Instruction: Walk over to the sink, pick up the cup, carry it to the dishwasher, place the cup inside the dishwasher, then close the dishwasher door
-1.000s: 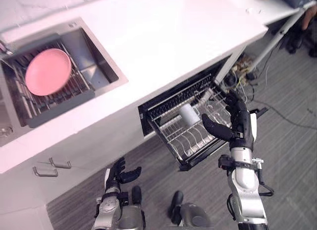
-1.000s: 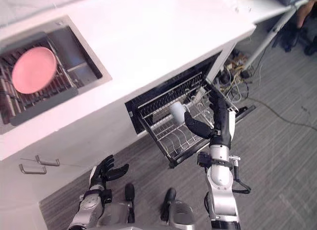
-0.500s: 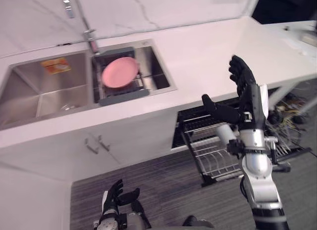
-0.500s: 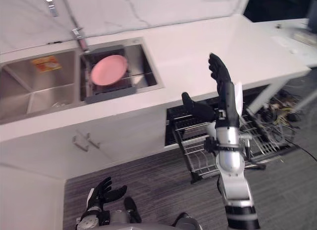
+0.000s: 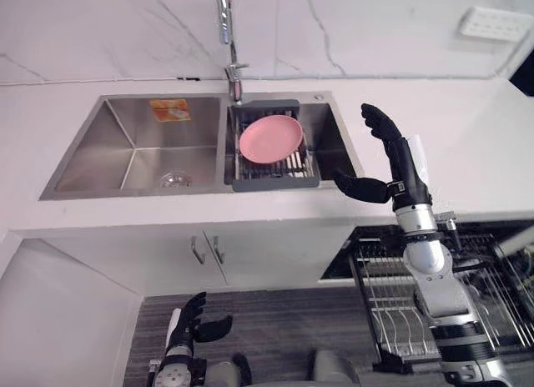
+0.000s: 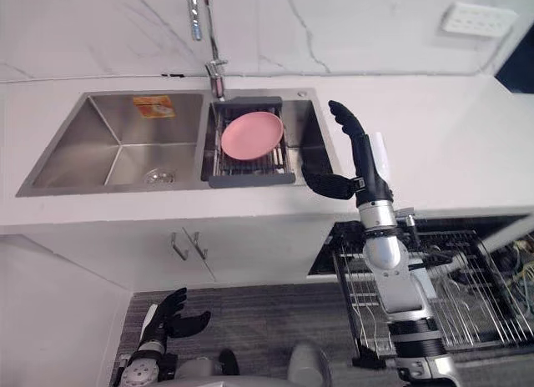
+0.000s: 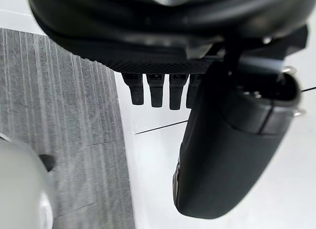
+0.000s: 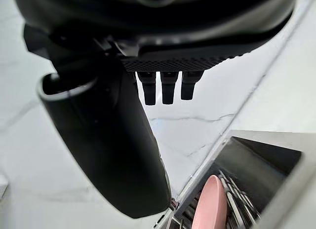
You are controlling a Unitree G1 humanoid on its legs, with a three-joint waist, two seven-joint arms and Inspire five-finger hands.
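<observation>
One open right hand (image 6: 360, 166) hangs by the sink (image 6: 125, 141), well apart from the cup (image 6: 455, 260) in the rack (image 6: 488, 308).

No legible text or numbers

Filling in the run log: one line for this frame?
right hand open, empty, raised beside sink | left hand open, low | plate on drainer | dishwasher rack pulled out
</observation>
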